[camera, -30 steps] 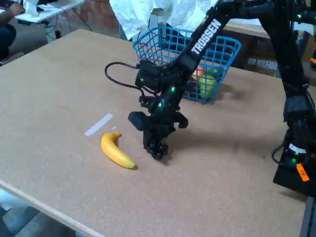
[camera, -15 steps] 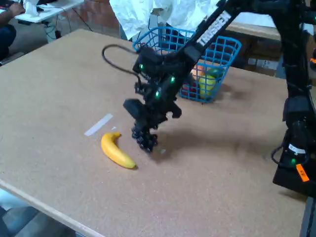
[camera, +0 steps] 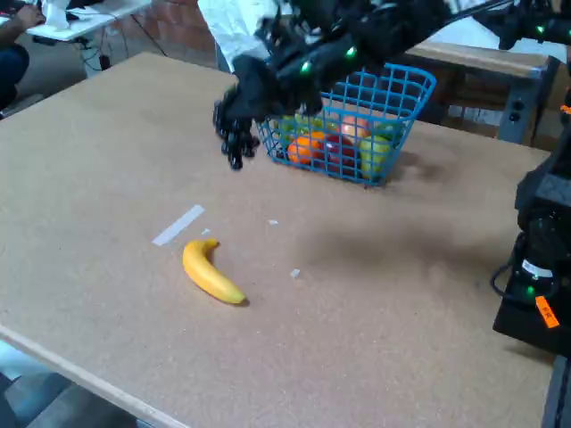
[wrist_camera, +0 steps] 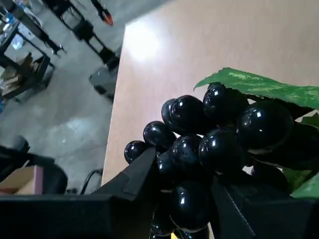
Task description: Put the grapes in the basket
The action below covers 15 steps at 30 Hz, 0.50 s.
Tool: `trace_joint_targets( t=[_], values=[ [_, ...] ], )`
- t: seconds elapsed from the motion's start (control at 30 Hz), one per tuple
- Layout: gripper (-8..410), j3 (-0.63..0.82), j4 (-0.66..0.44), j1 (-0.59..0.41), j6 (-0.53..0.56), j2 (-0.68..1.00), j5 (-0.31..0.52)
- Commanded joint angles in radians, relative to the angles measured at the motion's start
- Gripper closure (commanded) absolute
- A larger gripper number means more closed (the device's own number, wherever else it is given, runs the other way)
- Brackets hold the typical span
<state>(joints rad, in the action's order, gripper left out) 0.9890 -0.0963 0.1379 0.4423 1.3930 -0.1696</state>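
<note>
In the fixed view my gripper (camera: 234,114) is shut on the grapes (camera: 235,143), a dark glossy bunch that hangs in the air well above the table, just left of the blue wire basket (camera: 406,111). The wrist view shows the grapes (wrist_camera: 209,144) up close with a green leaf, clamped between my two black fingers (wrist_camera: 134,179). The basket holds several coloured fruits. My arm reaches in from the upper right, across the basket's top.
A yellow banana (camera: 211,272) lies on the tan table (camera: 375,339) at front left, with a strip of white tape (camera: 177,225) beside it. The arm's black base (camera: 535,276) stands at the right edge. A person's arm shows at the far top left.
My gripper has lifted the grapes off the table beside the banana and carried them up and back toward the basket's left side.
</note>
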Motion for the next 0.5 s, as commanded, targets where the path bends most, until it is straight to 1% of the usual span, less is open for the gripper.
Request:
trace_joint_targets(
  t=[0.0,0.13,0.3,0.37,0.47],
  values=[
    [403,0.0,0.005,-0.001,-0.11,-0.119,0.156],
    [403,0.002,0.005,-0.007,-0.206,-0.19,0.304],
    [403,0.011,0.004,-0.046,-0.26,-0.256,0.433],
    [403,0.017,0.003,-0.076,-0.285,-0.264,0.455],
    [403,0.021,0.004,-0.137,-0.317,-0.268,0.459]
  ],
)
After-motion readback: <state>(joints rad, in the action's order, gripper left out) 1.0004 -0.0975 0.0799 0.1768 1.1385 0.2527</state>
